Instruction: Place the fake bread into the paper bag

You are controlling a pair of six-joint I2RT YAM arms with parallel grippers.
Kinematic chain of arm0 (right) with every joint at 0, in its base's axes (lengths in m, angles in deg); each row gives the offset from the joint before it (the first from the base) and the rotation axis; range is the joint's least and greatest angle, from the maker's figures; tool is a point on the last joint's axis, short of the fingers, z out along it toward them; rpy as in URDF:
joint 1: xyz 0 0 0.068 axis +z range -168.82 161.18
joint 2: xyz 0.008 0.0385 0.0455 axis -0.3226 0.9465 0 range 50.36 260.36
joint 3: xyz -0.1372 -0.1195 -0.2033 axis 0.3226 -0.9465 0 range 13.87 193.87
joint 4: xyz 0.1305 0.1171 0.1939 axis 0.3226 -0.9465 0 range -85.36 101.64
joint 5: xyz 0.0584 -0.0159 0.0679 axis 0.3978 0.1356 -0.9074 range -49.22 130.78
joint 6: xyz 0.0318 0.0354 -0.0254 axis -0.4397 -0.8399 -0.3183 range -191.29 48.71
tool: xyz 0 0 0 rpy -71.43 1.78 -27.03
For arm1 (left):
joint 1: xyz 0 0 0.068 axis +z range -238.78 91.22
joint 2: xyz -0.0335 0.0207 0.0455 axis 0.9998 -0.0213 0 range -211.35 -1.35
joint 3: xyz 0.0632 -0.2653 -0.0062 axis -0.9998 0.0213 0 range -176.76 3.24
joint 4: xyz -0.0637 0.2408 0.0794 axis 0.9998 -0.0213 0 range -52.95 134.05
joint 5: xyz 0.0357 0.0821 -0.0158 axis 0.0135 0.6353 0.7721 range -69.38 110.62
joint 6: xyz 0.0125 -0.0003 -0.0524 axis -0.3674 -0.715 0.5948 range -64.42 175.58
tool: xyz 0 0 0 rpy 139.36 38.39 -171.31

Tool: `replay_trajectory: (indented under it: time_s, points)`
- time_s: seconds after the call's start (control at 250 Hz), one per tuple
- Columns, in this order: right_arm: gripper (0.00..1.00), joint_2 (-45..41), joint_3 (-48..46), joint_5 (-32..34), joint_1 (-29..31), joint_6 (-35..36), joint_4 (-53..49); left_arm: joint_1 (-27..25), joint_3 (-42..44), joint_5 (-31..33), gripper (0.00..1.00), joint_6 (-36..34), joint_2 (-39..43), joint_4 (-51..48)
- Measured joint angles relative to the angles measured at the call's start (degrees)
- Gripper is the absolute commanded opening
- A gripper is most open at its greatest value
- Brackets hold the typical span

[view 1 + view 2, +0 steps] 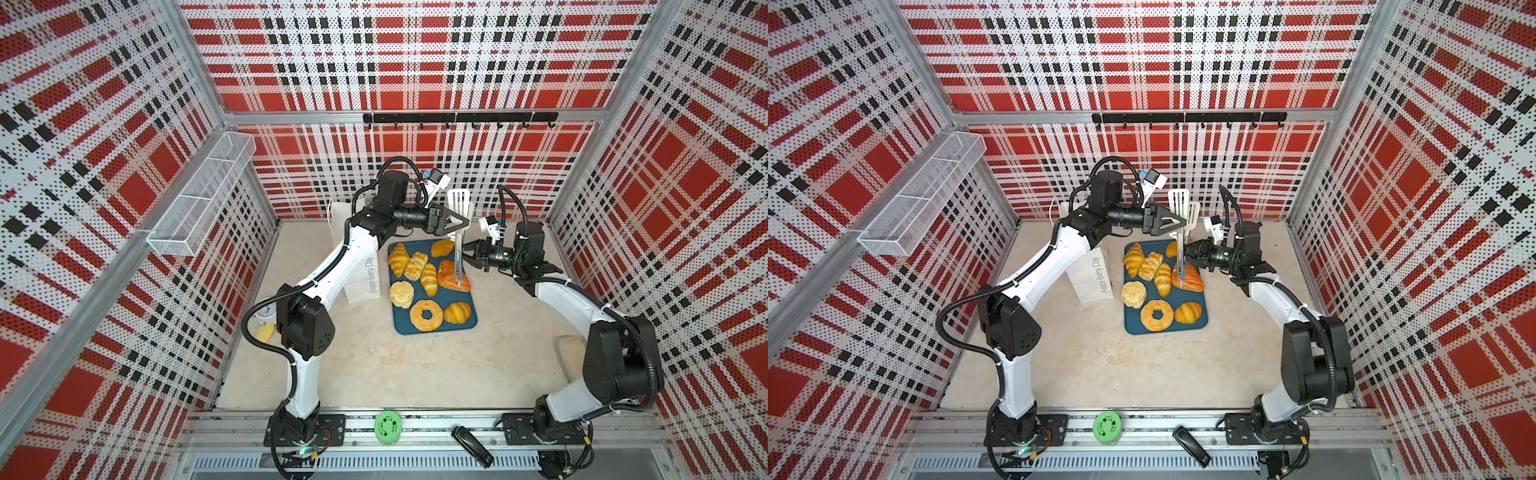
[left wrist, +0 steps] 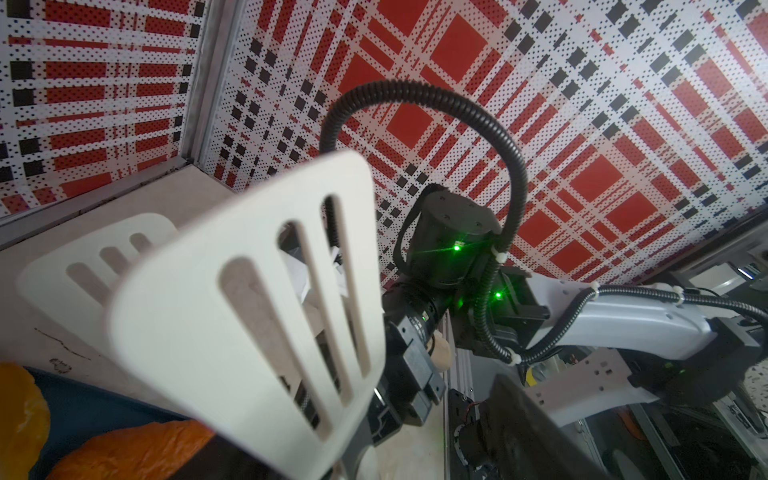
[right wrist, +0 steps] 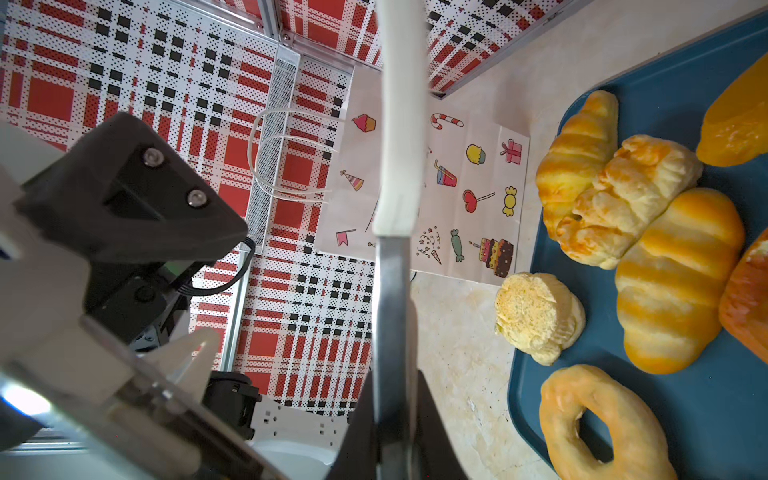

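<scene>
Eight pieces of the fake bread lay on the teal tray, none visibly bagged. The paper bag stood upright on the counter against the tray's left edge, its mouth hidden behind my left arm.

I judged the step in hand to be passing the tongs from right to left. To do it well, the left gripper should close squarely across both tong arms just below the slotted blades. The right should release only once that hold is firm, or the tongs would topple onto the pastries.

The left arm reached over the tray's far edge with its forearm level. Its fingers were parted either side of the tongs, and I could not confirm contact. The right gripper was held high near the tray's far right corner, clamped on the steel shank. It held the tongs upright, hinge end at the reddish triangular pastry; whether they touched I could not tell.
</scene>
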Motion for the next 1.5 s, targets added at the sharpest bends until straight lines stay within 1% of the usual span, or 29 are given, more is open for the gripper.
replay_trajectory:
  time_s: [0.1,0.264,0.436,0.56,1.052,1.213,1.377,1.501]
  points:
    - [0.08,0.90,0.37,-1.01,0.13,-1.88,2.75,0.00,0.00,-1.81,0.70,0.02,-0.02,-0.02]
    - [0.07,2.34,0.66,-2.62,0.59,-5.01,7.72,0.02,0.00,-3.10,0.65,-0.04,-0.04,-0.31]
    - [0.07,3.23,1.88,-3.74,0.96,-6.08,8.57,0.26,0.00,-3.65,0.58,-0.04,-0.04,-0.81]
    - [0.07,3.26,2.29,-4.13,1.01,-5.97,8.37,0.39,0.00,-3.85,0.51,-0.11,-0.04,-0.87]
    - [0.07,3.26,4.94,-4.66,1.18,-1.01,0.42,0.92,-0.52,-2.84,0.27,-1.40,-0.76,-2.12]
    - [0.07,3.26,5.90,-4.63,1.20,0.76,-1.99,1.14,-0.68,-2.34,0.22,-1.86,-0.79,-2.64]
    - [0.08,3.23,6.99,-4.66,1.20,3.43,-6.14,1.20,-0.68,-2.19,0.13,-2.99,-0.79,-3.72]
    - [0.09,3.19,7.06,-4.83,1.25,4.35,-7.41,1.18,-0.68,-2.40,0.09,-3.85,-0.79,-4.26]
